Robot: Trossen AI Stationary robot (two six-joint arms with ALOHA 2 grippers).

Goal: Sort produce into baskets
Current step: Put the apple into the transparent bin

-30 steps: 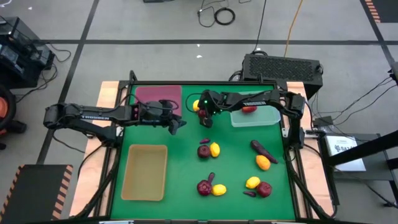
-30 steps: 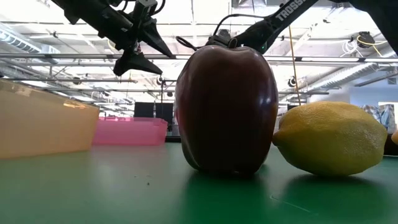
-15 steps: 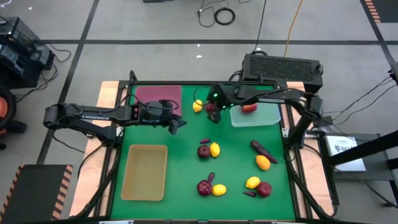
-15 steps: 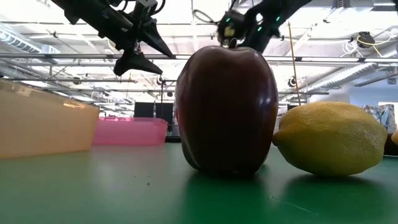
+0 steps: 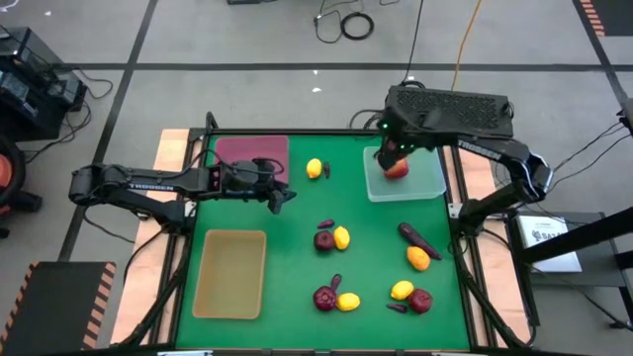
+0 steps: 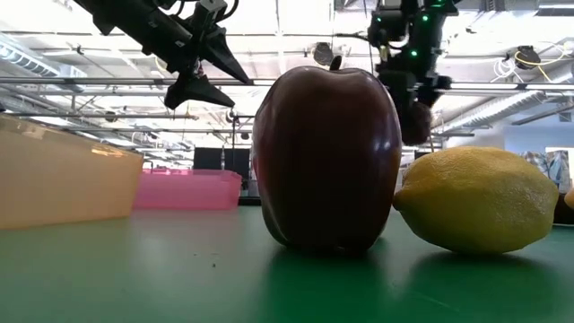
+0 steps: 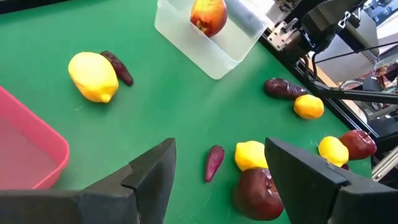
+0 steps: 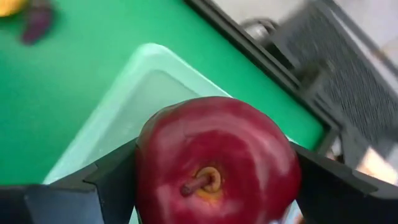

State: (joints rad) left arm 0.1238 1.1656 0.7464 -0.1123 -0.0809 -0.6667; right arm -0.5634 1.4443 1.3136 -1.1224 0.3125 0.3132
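Observation:
My right gripper is shut on a dark red apple and hangs above the clear pale-green tray; it also shows in the low view. Another apple lies in that tray. My left gripper is open and empty, held above the table beside the maroon tray. The tan tray stands near left. A lemon and a purple vegetable lie on the green mat at the far middle. My right gripper pinches the apple by two opposite sides between its two fingers. The fingers come from above, pointing down. The apple's stem end faces the wrist camera. The apple is lifted clear, over the clear tray's far-left part.
Loose produce lies over the mat's middle and right: an apple with a lemon, a purple vegetable, an orange fruit, an apple with a lemon, and a lemon beside an apple.
My right gripper has carried the apple up and toward the table's right edge, from beside the far lemon to above the clear tray. It has stayed shut on the apple. My left gripper has kept still.

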